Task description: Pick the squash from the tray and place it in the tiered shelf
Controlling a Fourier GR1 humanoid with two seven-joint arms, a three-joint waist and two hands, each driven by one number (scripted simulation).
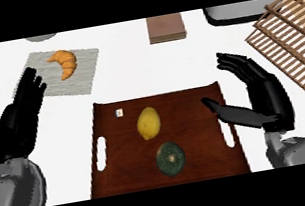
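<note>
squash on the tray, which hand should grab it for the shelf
Probably right: the right hand hangs open over the tray's right edge, near the dark green squash, and the shelf stands on that side. The left hand is off the tray's left.

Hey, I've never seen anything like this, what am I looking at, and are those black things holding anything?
This is one picture, taken from the robot's head, looking steeply down at a white counter. The black shapes are its hands: the left hand and the right hand, both open, holding nothing. Between them lies a brown tray with a yellow fruit and a dark green squash. A croissant lies on a grey mat; a slatted wooden shelf stands at the right.
</note>
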